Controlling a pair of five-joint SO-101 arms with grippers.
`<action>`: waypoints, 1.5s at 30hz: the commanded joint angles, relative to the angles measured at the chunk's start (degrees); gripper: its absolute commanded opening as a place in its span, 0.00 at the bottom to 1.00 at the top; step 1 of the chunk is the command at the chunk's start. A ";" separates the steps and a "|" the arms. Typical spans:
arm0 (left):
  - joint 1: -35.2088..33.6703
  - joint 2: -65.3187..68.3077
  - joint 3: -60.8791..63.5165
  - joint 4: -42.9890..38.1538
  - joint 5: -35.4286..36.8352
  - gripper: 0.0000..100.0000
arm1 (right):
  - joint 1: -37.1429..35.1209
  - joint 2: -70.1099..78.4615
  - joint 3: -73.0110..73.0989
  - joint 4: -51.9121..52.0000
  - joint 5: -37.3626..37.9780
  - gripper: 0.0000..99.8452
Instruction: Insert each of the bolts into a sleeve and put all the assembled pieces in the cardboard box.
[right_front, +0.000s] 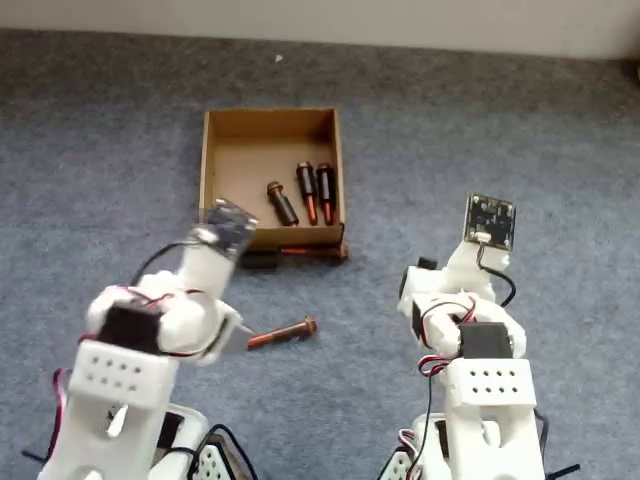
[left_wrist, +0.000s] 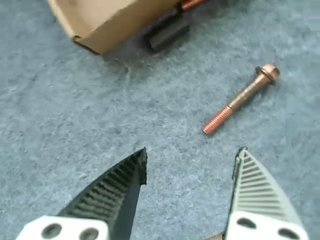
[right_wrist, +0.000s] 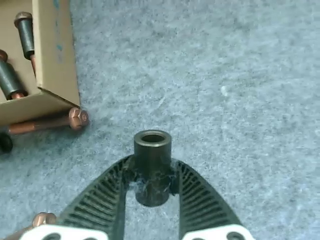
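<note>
One cardboard box (right_front: 270, 113) is counted. Three assembled pieces (right_front: 283, 203) (right_front: 307, 190) (right_front: 326, 190) are counted inside it. Outside it, two loose bolts (right_front: 283, 333) (right_front: 315, 251) and two loose sleeves (right_front: 260, 260) (right_wrist: 152, 150) are counted. Two arms (right_front: 150, 340) (right_front: 470, 340) are seen.

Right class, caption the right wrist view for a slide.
Right gripper clamps a dark sleeve; a bolt lies beside the cardboard box.

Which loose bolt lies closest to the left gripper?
The bolt lying alone on carpet, just ahead of the left gripper. The other bolt rests against the front wall of the cardboard box, farther off.
</note>
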 joint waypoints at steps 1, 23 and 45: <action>7.69 7.78 -1.80 -3.52 -0.88 0.29 | 0.75 -1.01 -0.22 -1.45 -0.62 0.00; 20.44 36.88 -2.07 -29.71 -5.80 0.29 | 0.66 -1.45 3.56 -1.63 -0.18 0.00; 20.53 40.04 -4.44 -30.77 -5.45 0.01 | 0.66 -1.45 3.56 -1.63 -0.18 0.00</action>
